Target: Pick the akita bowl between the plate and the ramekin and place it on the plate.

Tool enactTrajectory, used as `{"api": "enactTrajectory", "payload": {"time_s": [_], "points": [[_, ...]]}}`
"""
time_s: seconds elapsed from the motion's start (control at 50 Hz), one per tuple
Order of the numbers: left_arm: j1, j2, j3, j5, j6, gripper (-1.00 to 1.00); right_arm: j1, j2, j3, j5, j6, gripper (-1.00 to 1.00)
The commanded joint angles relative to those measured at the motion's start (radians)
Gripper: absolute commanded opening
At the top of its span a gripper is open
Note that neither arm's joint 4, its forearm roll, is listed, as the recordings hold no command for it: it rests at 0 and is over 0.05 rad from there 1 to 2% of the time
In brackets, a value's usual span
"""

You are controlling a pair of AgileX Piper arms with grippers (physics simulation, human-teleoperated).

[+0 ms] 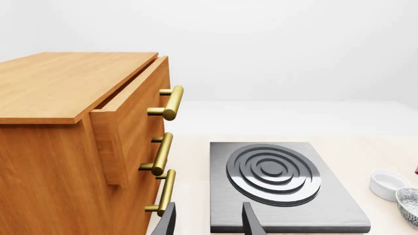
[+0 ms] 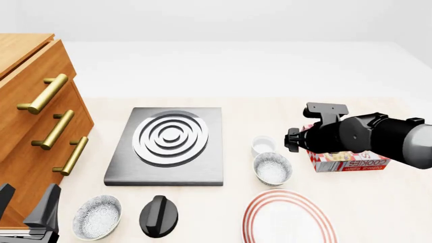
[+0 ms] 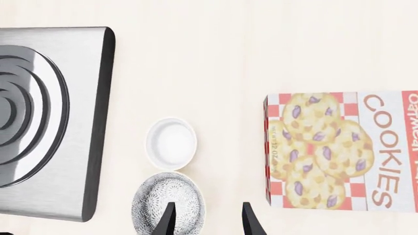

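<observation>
Nearest to my front camera is the plate [image 2: 289,218], cut off by the lower edge, so I see only its far part with the red rings. Just behind it stands the akita bowl [image 2: 272,168], and behind that, almost touching, the ramekin [image 2: 263,146]. The front view alone shows the second speckled bowl [image 2: 97,217] and a black knob [image 2: 158,216] beside it, in front of the stove plate [image 2: 169,147].

The right claw [image 3: 207,215] I can see in the front view and in the right wrist view: its fingers are apart and hold nothing, one tip over the akita bowl's rim [image 3: 168,204]. In the front view the right arm covers part of the cookie box [image 2: 347,161].

The left claw [image 1: 209,220] is also apart and empty, low beside the wooden drawers [image 1: 72,142]. The left wrist view cuts the akita bowl at the picture's edge.
</observation>
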Motion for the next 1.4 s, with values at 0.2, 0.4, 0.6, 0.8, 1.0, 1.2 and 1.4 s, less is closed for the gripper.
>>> {"api": "enactTrajectory", "payload": {"time_s": [0.2,0.4,0.6,0.8,1.0,1.2,1.4], "points": [[0.000,0.000,0.000,0.000,0.000,1.00,0.038,0.056,0.041,-0.063,0.050,1.00],[0.000,0.000,0.000,0.000,0.000,1.00,0.029,0.060,0.061,-0.073,0.040,1.00],[0.000,0.000,0.000,0.000,0.000,1.00,0.039,0.027,0.092,-0.070,0.044,1.00],[0.000,0.000,0.000,0.000,0.000,1.00,0.049,0.044,0.128,-0.108,0.042,1.00],[0.000,0.000,0.000,0.000,0.000,1.00,0.062,0.049,0.149,-0.121,0.048,1.00],[0.000,0.000,0.000,0.000,0.000,1.00,0.071,0.089,0.159,-0.151,0.054,1.00],[0.000,0.000,0.000,0.000,0.000,1.00,0.092,0.143,0.159,-0.179,0.082,1.00]]}}
